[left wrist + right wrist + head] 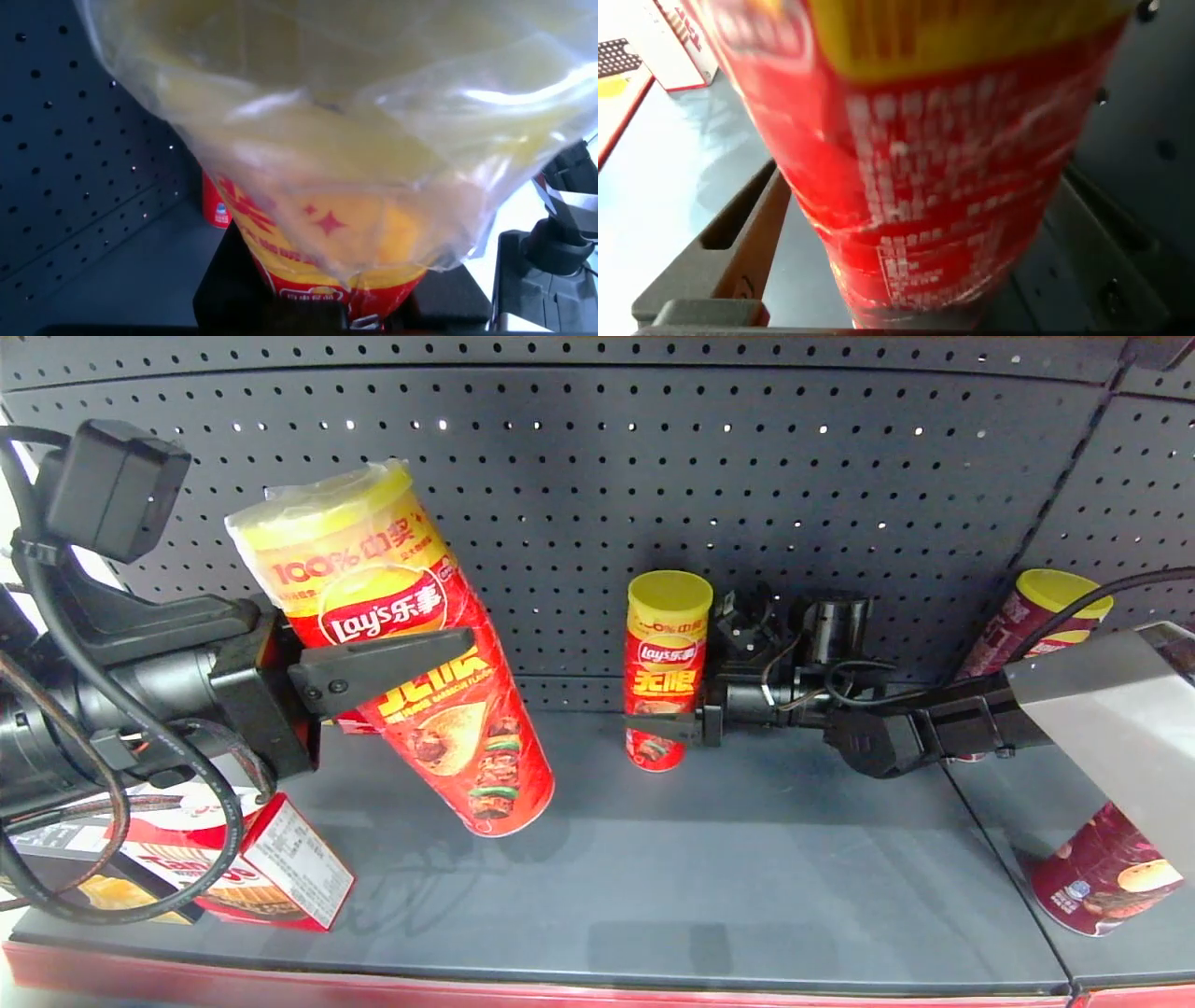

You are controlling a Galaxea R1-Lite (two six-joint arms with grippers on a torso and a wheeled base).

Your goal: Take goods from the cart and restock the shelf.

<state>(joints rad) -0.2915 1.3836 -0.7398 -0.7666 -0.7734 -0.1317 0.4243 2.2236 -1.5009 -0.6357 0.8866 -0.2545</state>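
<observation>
In the head view my left gripper (446, 649) is shut on a large red chip can (373, 588) with a yellow lid. It holds the can tilted above the left part of the grey shelf (747, 877), lid up and toward the left. That can's plastic-wrapped lid (327, 140) looms close in the left wrist view. A smaller red chip can (665, 644) stands upright at the back centre, near the pegboard. My right gripper (661, 725) is open around its lower half. In the right wrist view this can (943, 187) sits between the fingers (738, 243).
A red box (280, 868) lies at the shelf's front left, under my left arm. Two dark red cans are on the right: one (1036, 611) stands by the pegboard (747, 476), one (1102, 882) stands near the front. Bare shelf lies between the two arms.
</observation>
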